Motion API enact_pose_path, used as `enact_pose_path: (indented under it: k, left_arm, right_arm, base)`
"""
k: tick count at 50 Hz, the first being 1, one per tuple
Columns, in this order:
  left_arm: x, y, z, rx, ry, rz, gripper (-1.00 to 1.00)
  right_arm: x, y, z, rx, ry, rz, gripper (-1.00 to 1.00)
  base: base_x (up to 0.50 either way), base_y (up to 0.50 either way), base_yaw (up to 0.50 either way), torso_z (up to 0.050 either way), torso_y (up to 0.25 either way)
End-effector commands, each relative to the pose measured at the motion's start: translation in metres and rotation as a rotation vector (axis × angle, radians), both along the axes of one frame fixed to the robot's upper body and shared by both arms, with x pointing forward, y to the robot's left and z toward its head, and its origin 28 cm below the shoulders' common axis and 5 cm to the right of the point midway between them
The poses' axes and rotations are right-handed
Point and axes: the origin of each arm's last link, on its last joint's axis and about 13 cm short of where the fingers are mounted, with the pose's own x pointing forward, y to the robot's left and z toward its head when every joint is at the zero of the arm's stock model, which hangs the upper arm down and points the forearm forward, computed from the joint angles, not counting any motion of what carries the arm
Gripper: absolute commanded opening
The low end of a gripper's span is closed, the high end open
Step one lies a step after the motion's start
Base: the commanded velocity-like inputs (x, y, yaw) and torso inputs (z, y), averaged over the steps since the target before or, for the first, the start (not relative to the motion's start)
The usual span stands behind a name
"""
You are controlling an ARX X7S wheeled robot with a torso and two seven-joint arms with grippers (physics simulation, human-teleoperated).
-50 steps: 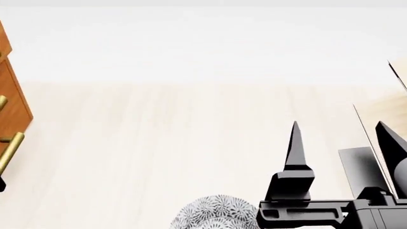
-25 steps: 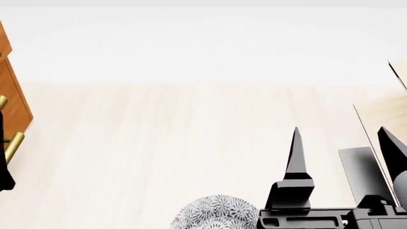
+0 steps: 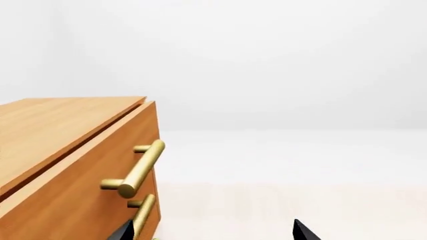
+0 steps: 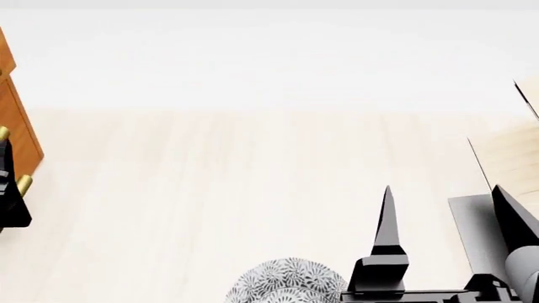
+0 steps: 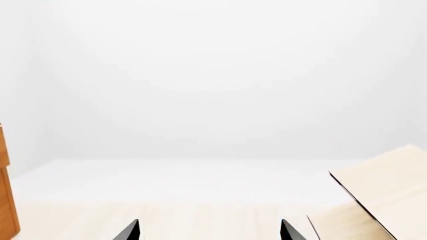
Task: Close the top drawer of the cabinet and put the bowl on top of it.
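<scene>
Top drawer (image 3: 80,170) is seen pulled out slightly from cabinet (image 3: 60,120); left tool (image 3: 210,232) is held apart nr its handle (image 3: 141,167); bowl (image 4: 286,282) is set on table (image 4: 211,189), beside right tool (image 4: 446,211), also apart.

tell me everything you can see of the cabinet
The cabinet is a reddish-brown wooden box with a flat top. Its top drawer stands slightly proud of the body, a thin gap showing under the top panel. Two horizontal brass bar handles are stacked on the front. It stands on the pale wooden surface at the head view's left edge. The left gripper's dark fingertips show near the lower handle; contact cannot be judged.
</scene>
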Motion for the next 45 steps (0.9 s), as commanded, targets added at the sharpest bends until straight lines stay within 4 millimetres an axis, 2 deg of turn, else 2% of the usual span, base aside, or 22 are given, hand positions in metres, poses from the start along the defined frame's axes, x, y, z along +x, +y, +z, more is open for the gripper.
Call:
enact_pose_path:
  k: [1, 2, 3, 5, 6, 8, 28, 33, 45]
  left_arm:
    - [0.017, 0.004, -0.009, 0.045, 0.014, 0.033, 1.0]
    - [0.018, 0.004, -0.009, 0.046, 0.015, 0.034, 1.0]
    - [0.019, 0.005, -0.009, 0.049, 0.015, 0.035, 1.0]
    - [0.024, 0.006, -0.011, 0.051, 0.013, 0.038, 1.0]
    - [0.025, 0.006, -0.011, 0.049, 0.014, 0.04, 1.0]
    - [0.027, 0.007, -0.013, 0.048, 0.02, 0.041, 1.0]
    - [0.048, 0.019, -0.029, 0.04, 0.087, 0.1, 1.0]
    - [0.055, 0.028, -0.033, 0.042, 0.125, 0.206, 1.0]
    - [0.066, 0.042, -0.041, 0.034, 0.124, 0.289, 1.0]
  right_arm:
    - [0.001, 0.0, -0.01, -0.006, 0.01, 0.006, 1.0]
    - [0.002, 0.0, 0.001, -0.006, 0.012, 0.005, 1.0]
    - [0.001, 0.0, -0.008, -0.006, 0.015, 0.005, 1.0]
    - [0.001, 0.0, 0.005, -0.004, 0.013, 0.005, 1.0]
    - [0.0, 0.0, -0.005, -0.004, 0.013, 0.005, 1.0]
    - [0.0, 0.0, -0.01, -0.005, 0.012, 0.005, 1.0]
    - [0.002, -0.001, -0.013, -0.006, 0.021, -0.002, 1.0]
    - [0.003, 0.0, -0.013, -0.008, 0.021, -0.004, 1.0]
    - [0.004, -0.001, -0.015, -0.012, 0.025, -0.008, 1.0]
  base:
    - [0.0, 0.0, 0.0, 0.0, 0.0]
    - [0.0, 0.0, 0.0, 0.0, 0.0]
    - [0.0, 0.0, 0.0, 0.0, 0.0]
    - [0.0, 0.0, 0.0, 0.0, 0.0]
    - [0.0, 0.0, 0.0, 0.0, 0.0]
    - [0.0, 0.0, 0.0, 0.0, 0.0]
    - [0.0, 0.0, 0.0, 0.0, 0.0]
    - [0.0, 0.0, 0.0, 0.0, 0.0]
    - [0.0, 0.0, 0.0, 0.0, 0.0]
